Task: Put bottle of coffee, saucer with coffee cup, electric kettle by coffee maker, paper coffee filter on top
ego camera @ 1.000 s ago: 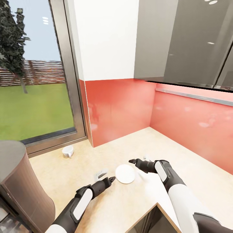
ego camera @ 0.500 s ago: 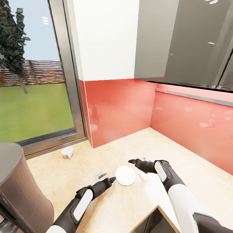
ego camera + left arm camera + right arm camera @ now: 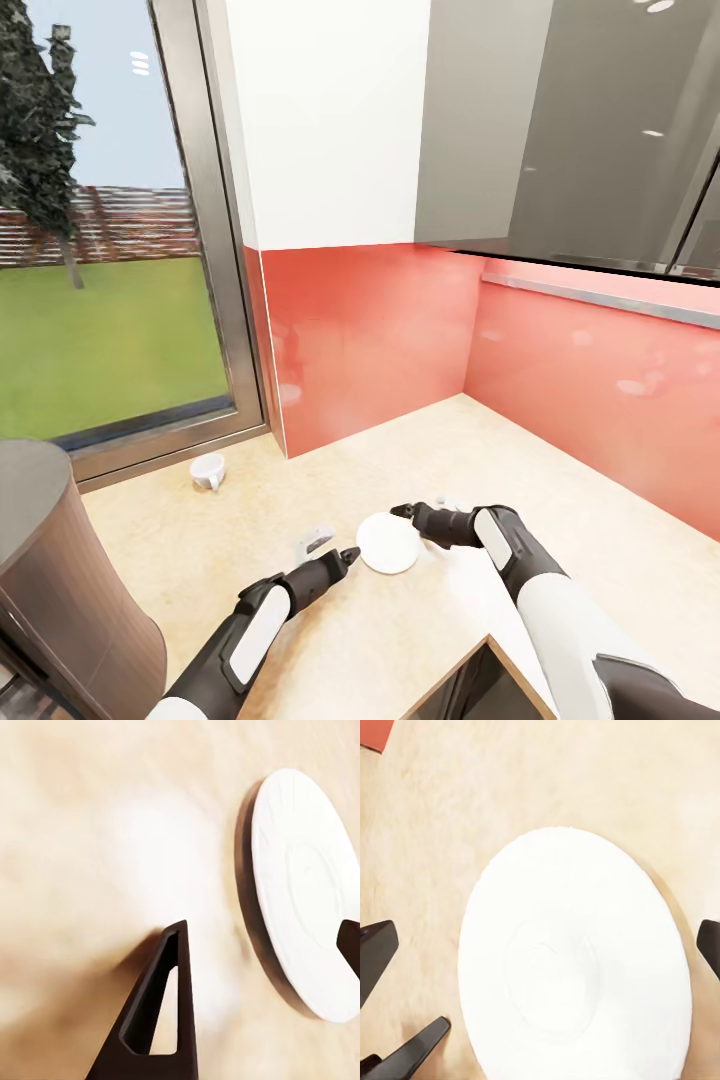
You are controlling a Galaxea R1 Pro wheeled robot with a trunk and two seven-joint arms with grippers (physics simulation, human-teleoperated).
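Saucer (image 3: pixel 387 544) flat on countertop (image 3: pixel 560 500), between both wide-spread pincers: left pincer (image 3: pixel 347 553), right pincer (image 3: pixel 400 511).

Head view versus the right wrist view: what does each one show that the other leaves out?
The head view alone takes in the coffee cup near the window, the red backsplash wall, the grey wall cupboards, a dark rounded appliance and both arms. The right wrist view alone gives a close look down onto the saucer, showing its faint centre ring. Both show the white saucer lying flat on the beige countertop, with the right end effector open around it.
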